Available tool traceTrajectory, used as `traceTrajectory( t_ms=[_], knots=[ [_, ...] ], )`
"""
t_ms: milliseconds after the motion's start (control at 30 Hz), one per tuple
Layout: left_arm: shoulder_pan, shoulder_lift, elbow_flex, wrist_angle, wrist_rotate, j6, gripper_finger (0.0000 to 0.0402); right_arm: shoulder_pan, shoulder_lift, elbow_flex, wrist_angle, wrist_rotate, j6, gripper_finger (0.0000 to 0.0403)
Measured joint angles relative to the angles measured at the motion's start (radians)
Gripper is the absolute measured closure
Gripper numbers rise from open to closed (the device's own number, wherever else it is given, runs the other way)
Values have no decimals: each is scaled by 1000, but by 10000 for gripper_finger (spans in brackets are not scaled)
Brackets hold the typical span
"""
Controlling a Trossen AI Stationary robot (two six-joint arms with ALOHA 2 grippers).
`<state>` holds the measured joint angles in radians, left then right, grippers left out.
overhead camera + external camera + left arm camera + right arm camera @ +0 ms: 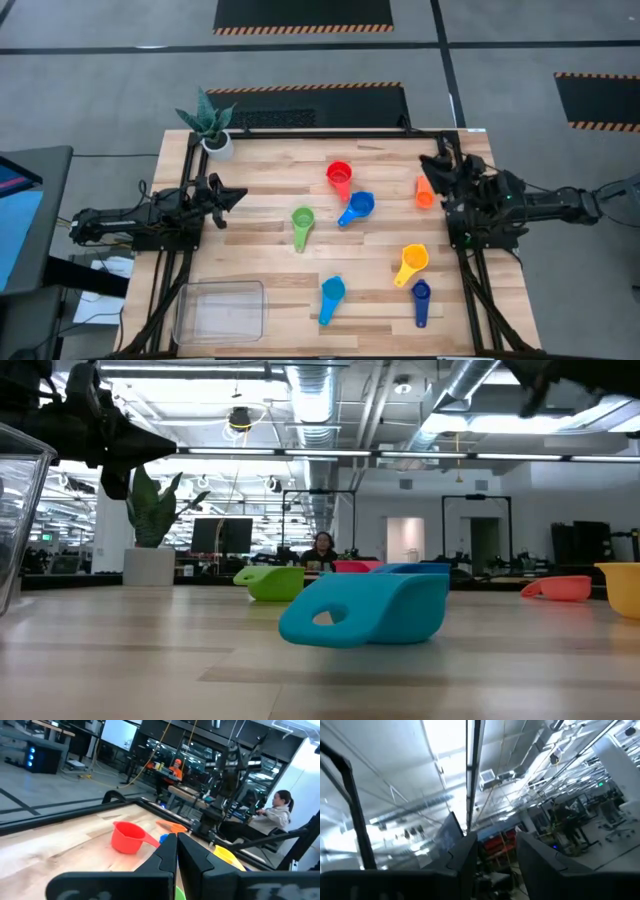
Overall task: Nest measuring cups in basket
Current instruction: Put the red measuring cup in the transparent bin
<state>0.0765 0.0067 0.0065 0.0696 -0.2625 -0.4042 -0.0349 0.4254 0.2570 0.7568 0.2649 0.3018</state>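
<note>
Several measuring cups lie apart on the wooden table: red [340, 176], medium blue [357, 208], green [302, 226], orange [424, 190], yellow [411, 263], light blue [331, 297] and dark blue [421, 300]. The clear basket [220, 310] stands empty at the near left corner. My left gripper [238, 195] is shut and empty above the table's left side, pointing toward the cups. My right gripper [437, 160] is open and empty above the far right, next to the orange cup, tipped up toward the ceiling [496, 847].
A white plant pot [215, 140] with a spiky plant stands at the far left corner. Bare wood lies between the basket and the light blue cup. People sit in the room beyond the table [277, 815].
</note>
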Motion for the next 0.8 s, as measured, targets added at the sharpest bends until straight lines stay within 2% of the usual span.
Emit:
traceTrajectory(
  t_ms=[200, 400, 633, 800],
  knots=[
    [0, 0, 0, 0, -14, 0, 401, -3, 302, 280, -207, 17, -69, 242],
    [0, 0, 0, 1, -14, 0, 402, -96, 611, 566, -496, 110, -125, 242],
    [0, 0, 0, 1, -14, 0, 401, -253, 891, 859, -775, 102, -80, 242],
    [0, 0, 0, 1, -14, 0, 401, -342, 1050, 992, -1027, 101, 17, 242]
  ],
)
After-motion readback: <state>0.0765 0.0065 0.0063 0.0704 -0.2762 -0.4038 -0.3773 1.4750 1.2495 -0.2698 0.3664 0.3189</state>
